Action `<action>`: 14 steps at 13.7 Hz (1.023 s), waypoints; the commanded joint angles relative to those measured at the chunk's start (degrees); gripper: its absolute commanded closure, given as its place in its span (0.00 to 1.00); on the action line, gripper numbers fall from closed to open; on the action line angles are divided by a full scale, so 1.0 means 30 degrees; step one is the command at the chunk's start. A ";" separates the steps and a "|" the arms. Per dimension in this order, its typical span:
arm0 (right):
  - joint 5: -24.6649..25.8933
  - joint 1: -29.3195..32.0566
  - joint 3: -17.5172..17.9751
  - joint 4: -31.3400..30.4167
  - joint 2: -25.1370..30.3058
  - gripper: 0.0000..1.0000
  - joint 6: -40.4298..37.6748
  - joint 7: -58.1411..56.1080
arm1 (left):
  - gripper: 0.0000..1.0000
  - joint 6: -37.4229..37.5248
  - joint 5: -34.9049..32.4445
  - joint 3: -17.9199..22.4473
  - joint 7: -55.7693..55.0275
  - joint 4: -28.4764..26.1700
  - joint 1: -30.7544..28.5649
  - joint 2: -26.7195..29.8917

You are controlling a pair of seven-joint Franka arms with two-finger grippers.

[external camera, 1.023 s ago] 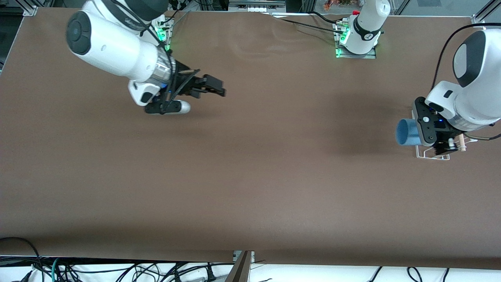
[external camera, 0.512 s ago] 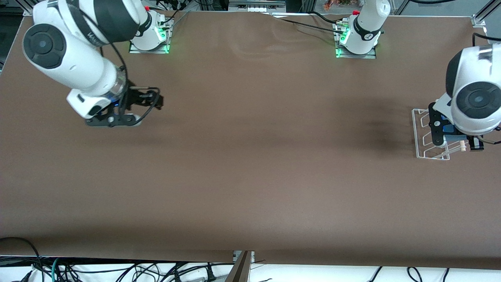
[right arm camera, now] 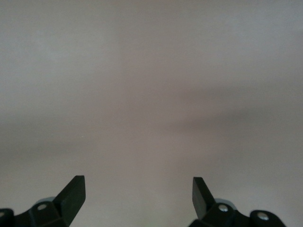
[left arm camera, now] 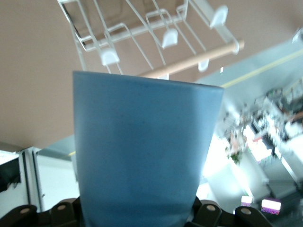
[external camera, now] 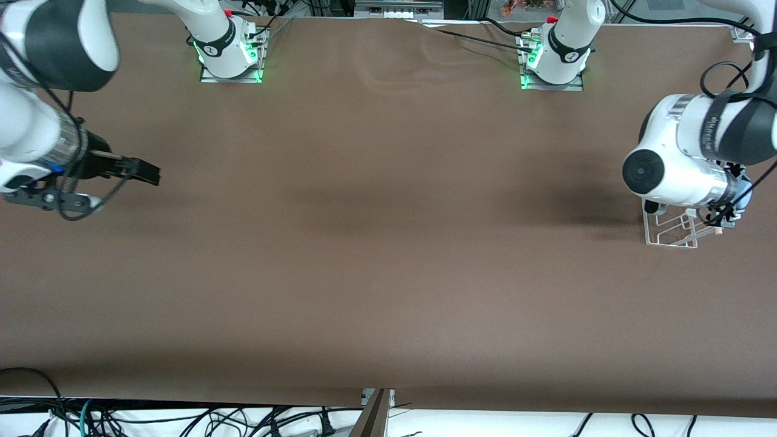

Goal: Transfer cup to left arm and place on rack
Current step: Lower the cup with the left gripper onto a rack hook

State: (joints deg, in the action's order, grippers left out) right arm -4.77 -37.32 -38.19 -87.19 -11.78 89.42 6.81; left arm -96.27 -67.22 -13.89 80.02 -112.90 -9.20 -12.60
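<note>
The light blue cup (left arm camera: 142,151) fills the left wrist view, and my left gripper (left arm camera: 140,218) is shut on its lower part. The white wire rack (left arm camera: 137,33) with its wooden dowel (left arm camera: 199,59) lies just past the cup's rim. In the front view the left arm's wrist (external camera: 674,176) hangs over the rack (external camera: 668,233) at the left arm's end of the table and hides the cup almost wholly. My right gripper (external camera: 145,172) is open and empty over bare table at the right arm's end. Its fingers (right arm camera: 73,191) stand wide apart.
The brown table (external camera: 388,243) spreads between the two arms. The arm bases (external camera: 552,60) stand along the table's edge farthest from the front camera. Cables lie on the floor off the nearest edge.
The left arm has swung the cup over the rack and turned its wrist round. The right arm has drawn back toward its own end of the table, still open.
</note>
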 commanded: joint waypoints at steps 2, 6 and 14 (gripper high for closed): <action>0.0154 0.0428 -0.0981 0.1463 0.0120 0.00 -0.2057 -0.1303 | 1.00 0.0126 -0.1764 -0.1346 -0.0977 -0.3930 -0.1416 0.2349; 0.0416 0.6350 0.6079 0.1696 -0.0027 0.00 -0.2005 -0.1158 | 1.00 -0.0894 -0.4162 -0.1346 -0.2881 -0.6428 -0.2322 0.3145; 0.3113 1.3933 1.4165 -0.2681 0.4678 0.00 -0.0451 -0.0865 | 1.00 -0.2452 -0.8117 -0.1346 -0.6454 -0.7075 -0.2764 0.2473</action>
State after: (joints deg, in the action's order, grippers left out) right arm 2.58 2.72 1.46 -84.70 -6.47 87.30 3.48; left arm -102.88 -88.39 -17.26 63.26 -133.20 -16.64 -5.55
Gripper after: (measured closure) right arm 0.000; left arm 0.330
